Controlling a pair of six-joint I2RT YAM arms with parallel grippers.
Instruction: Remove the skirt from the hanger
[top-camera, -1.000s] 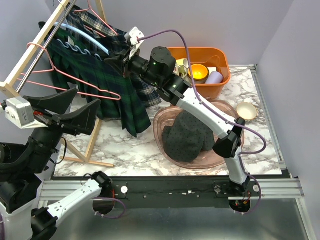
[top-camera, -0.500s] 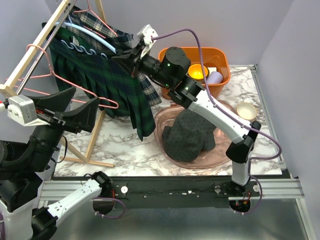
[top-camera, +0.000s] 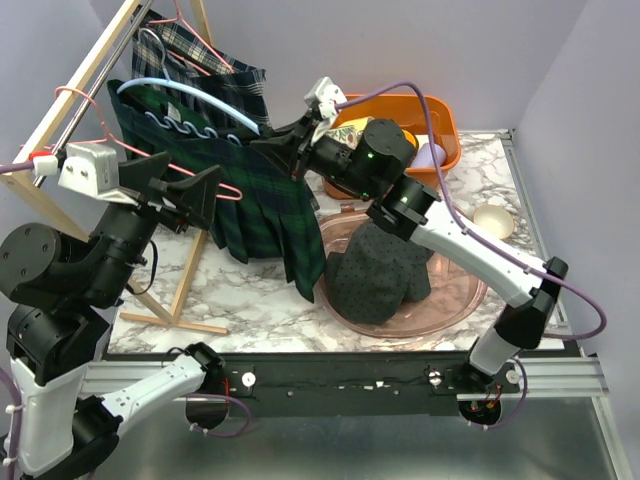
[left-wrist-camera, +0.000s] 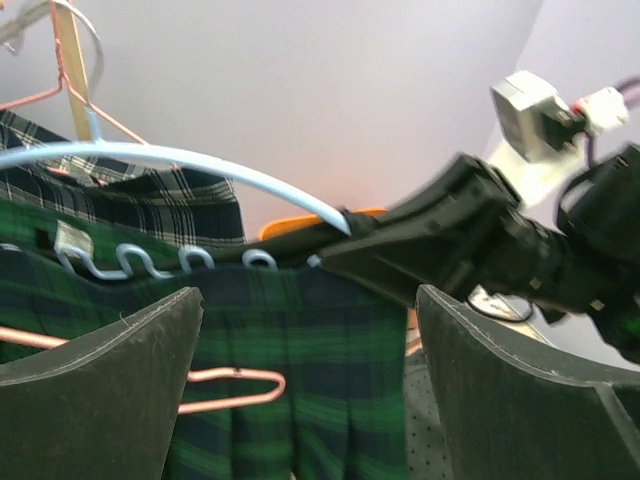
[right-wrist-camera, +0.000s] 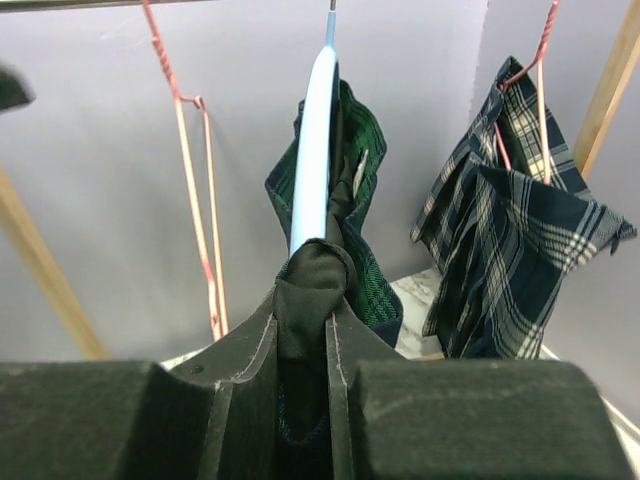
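A dark green tartan skirt (top-camera: 262, 215) hangs from a light blue hanger (top-camera: 200, 92) on the wooden rack. My right gripper (top-camera: 272, 146) is shut on the skirt's black waistband (right-wrist-camera: 310, 290) at the hanger's right end (right-wrist-camera: 313, 150). The skirt's right side is drawn out toward the pink bowl. My left gripper (top-camera: 205, 195) is open and empty, level with the skirt's front (left-wrist-camera: 300, 390), which shows between its fingers (left-wrist-camera: 110, 400). The blue hanger also shows in the left wrist view (left-wrist-camera: 180, 160).
Empty pink hangers (top-camera: 215, 185) hang on the rack (top-camera: 70, 95). A navy plaid skirt (top-camera: 215, 65) hangs at the back. A pink bowl (top-camera: 455, 300) holds a dark grey cloth (top-camera: 375, 270). An orange bin (top-camera: 440, 115) and a small cream bowl (top-camera: 492, 221) stand right.
My right gripper has pulled the skirt's waistband right and toward the front, moving the skirt and hanger together. My left arm has swung in toward the skirt's front.
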